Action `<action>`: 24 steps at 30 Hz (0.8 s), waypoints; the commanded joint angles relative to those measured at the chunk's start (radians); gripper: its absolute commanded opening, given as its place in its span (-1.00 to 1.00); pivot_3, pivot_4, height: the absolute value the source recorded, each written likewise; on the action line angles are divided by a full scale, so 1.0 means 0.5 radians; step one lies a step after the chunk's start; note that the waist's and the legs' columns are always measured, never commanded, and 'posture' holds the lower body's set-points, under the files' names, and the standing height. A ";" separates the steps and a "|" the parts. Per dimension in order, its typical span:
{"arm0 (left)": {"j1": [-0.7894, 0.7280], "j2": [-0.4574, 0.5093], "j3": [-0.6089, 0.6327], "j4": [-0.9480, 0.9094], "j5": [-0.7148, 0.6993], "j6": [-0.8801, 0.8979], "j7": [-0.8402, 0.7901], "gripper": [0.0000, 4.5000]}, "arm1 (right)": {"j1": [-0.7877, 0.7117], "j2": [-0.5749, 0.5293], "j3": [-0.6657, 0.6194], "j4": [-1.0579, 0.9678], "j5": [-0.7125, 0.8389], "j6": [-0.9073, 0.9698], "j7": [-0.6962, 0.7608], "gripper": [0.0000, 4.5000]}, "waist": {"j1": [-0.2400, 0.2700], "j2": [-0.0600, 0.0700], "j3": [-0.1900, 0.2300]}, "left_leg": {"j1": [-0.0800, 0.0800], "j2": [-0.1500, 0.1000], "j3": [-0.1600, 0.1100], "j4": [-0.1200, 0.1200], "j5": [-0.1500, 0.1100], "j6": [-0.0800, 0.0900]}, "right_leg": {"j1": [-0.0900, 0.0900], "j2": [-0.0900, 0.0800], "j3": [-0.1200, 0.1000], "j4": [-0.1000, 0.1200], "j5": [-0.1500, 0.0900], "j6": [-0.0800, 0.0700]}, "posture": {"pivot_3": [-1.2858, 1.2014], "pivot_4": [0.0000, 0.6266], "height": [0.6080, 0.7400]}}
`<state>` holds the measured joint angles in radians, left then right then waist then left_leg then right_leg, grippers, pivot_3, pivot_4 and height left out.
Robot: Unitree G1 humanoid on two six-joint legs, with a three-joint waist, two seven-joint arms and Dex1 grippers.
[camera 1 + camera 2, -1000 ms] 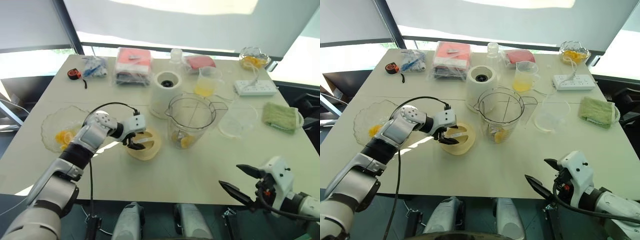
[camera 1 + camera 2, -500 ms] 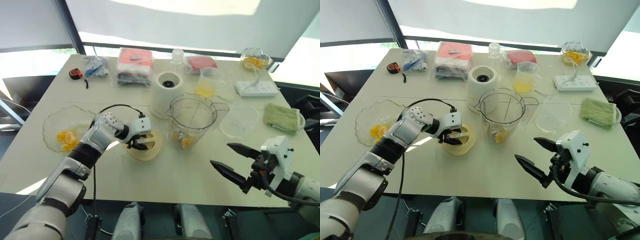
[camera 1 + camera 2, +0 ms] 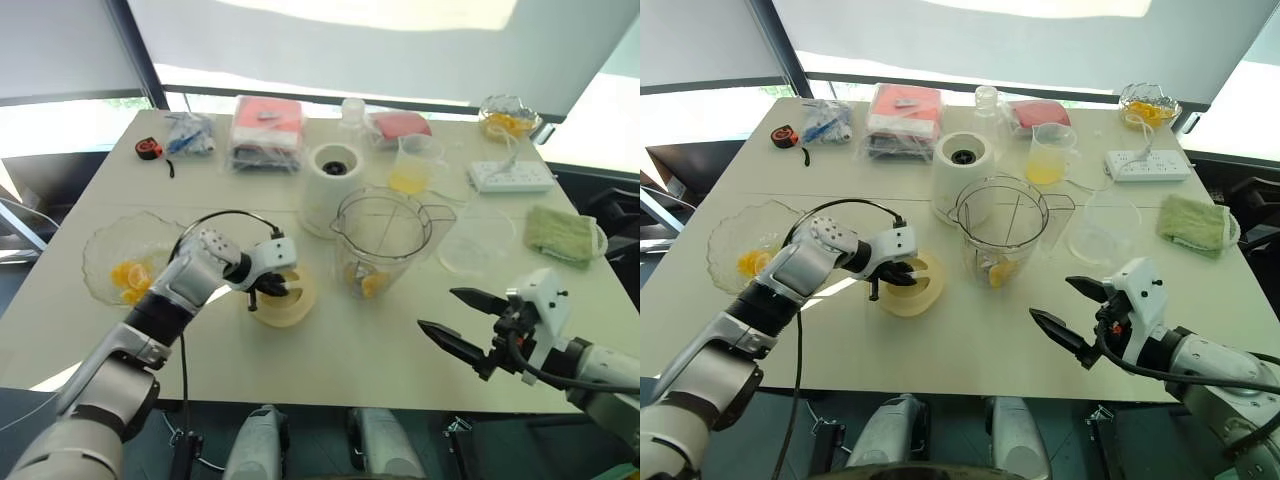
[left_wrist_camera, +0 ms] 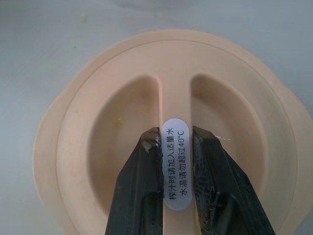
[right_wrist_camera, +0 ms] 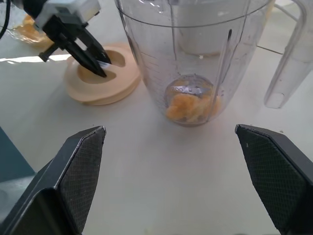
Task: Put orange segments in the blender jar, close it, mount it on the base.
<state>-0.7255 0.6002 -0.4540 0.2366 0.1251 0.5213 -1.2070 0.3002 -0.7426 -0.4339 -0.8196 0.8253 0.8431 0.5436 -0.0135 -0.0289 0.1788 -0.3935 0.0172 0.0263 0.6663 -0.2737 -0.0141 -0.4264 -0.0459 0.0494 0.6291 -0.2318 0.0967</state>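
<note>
Table: a pale cream table (image 3: pixel 330 360) with a matte top spans most of both eye views, its far edge running under the windows.
Windows: a row of bright windows (image 3: pixel 60 130) behind the far edge, washed out by daylight (green shows faintly at the left pane).
Blinds: pale roller blinds (image 3: pixel 340 45) hang over the upper panes, lit from behind.
Frame: a dark slanted window post (image 3: pixel 135 50) divides the left pane from the middle one.
Light: strong daylight from behind, with a bright patch on the table's left near corner (image 3: pixel 60 375).
Floor: dark floor (image 3: pixel 670 170) shows past the table's left side.
</note>
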 commanded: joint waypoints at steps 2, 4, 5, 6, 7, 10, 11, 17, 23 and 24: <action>-0.478 0.244 0.260 -0.055 -0.100 -0.155 -0.192 -0.89 | -0.013 0.024 0.051 0.033 -0.085 -0.089 -0.017 1.00 | 0.010 -0.009 0.005 | -0.003 0.000 -0.001 0.001 0.000 0.000 | -0.001 0.000 -0.001 0.000 0.000 0.000 | 0.03 -0.52 1.00; -0.674 0.367 0.272 0.081 -0.095 -0.363 -0.294 -0.89 | -0.011 0.043 0.066 0.058 -0.120 -0.111 -0.034 1.00 | 0.008 -0.013 0.007 | -0.013 -0.001 -0.001 0.004 0.000 0.000 | -0.006 0.000 -0.007 -0.001 0.000 -0.001 | 0.03 -0.52 1.00; -0.800 0.397 0.280 0.191 -0.105 -0.455 -0.354 -0.89 | -0.012 0.057 0.071 0.067 -0.130 -0.118 -0.045 1.00 | 0.007 -0.012 0.007 | -0.014 -0.001 -0.001 0.004 0.000 0.000 | -0.007 0.000 -0.007 -0.002 0.000 -0.001 | 0.03 -0.52 1.00; -0.918 0.402 0.287 0.303 -0.117 -0.533 -0.401 -0.89 | -0.015 0.072 0.076 0.072 -0.138 -0.127 -0.055 1.00 | 0.007 -0.011 0.006 | -0.014 -0.001 -0.001 0.004 0.000 0.000 | -0.007 -0.002 -0.006 -0.002 0.000 0.001 | 0.03 -0.52 1.00; -1.066 0.373 0.303 0.443 -0.138 -0.605 -0.447 -0.89 | -0.023 0.093 0.083 0.079 -0.151 -0.141 -0.074 1.00 | 0.007 -0.008 0.005 | -0.014 -0.002 0.000 0.004 -0.001 0.002 | -0.007 -0.002 -0.006 -0.004 -0.001 0.002 | 0.03 -0.52 1.00; -1.458 0.183 0.354 0.840 -0.194 -0.706 -0.536 -0.89 | -0.063 0.153 0.123 0.118 -0.203 -0.184 -0.126 1.00 | 0.022 -0.008 0.004 | -0.017 -0.004 0.002 0.004 -0.003 0.005 | -0.006 -0.002 -0.007 -0.005 -0.003 0.005 | 0.03 -0.52 1.00; -1.575 0.095 0.370 0.961 -0.216 -0.704 -0.556 -0.89 | -0.079 0.171 0.150 0.138 -0.243 -0.209 -0.145 1.00 | 0.037 -0.010 0.005 | -0.019 -0.004 0.000 0.005 -0.003 0.005 | -0.006 -0.002 -0.008 -0.005 -0.003 0.005 | 0.03 -0.52 1.00; -1.999 -0.328 0.351 1.427 -0.298 -0.664 -0.797 -0.89 | -0.137 0.303 0.305 0.196 -0.433 -0.335 -0.259 1.00 | 0.043 -0.008 0.006 | -0.033 -0.004 -0.001 0.027 -0.012 0.021 | -0.010 0.001 -0.007 -0.004 -0.004 0.007 | 0.03 -0.52 1.00; -2.208 -0.624 0.302 1.730 -0.238 -0.602 -0.815 -0.89 | -0.083 0.497 0.434 0.151 -0.587 -0.445 -0.396 1.00 | 0.026 -0.005 0.007 | -0.032 -0.004 -0.001 0.031 -0.017 0.028 | -0.010 0.002 -0.005 -0.001 -0.005 0.009 | 0.03 -0.52 1.00; -2.231 -0.670 0.290 1.758 -0.240 -0.573 -0.815 -0.89 | -0.069 0.529 0.450 0.153 -0.609 -0.467 -0.417 1.00 | 0.016 -0.005 0.007 | -0.032 -0.004 -0.001 0.031 -0.017 0.030 | -0.011 0.002 -0.005 0.000 -0.005 0.009 | 0.03 -0.52 1.00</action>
<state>-1.7849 0.2719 -0.3036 1.1061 0.0024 0.2169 -1.6106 0.2608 -0.4924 -0.2105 -0.7118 0.5399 0.6412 0.3543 -0.0055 -0.0313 0.1822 -0.4096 0.0152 0.0254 0.6818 -0.2825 0.0010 -0.4318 -0.0447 0.0469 0.6293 -0.2342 0.1010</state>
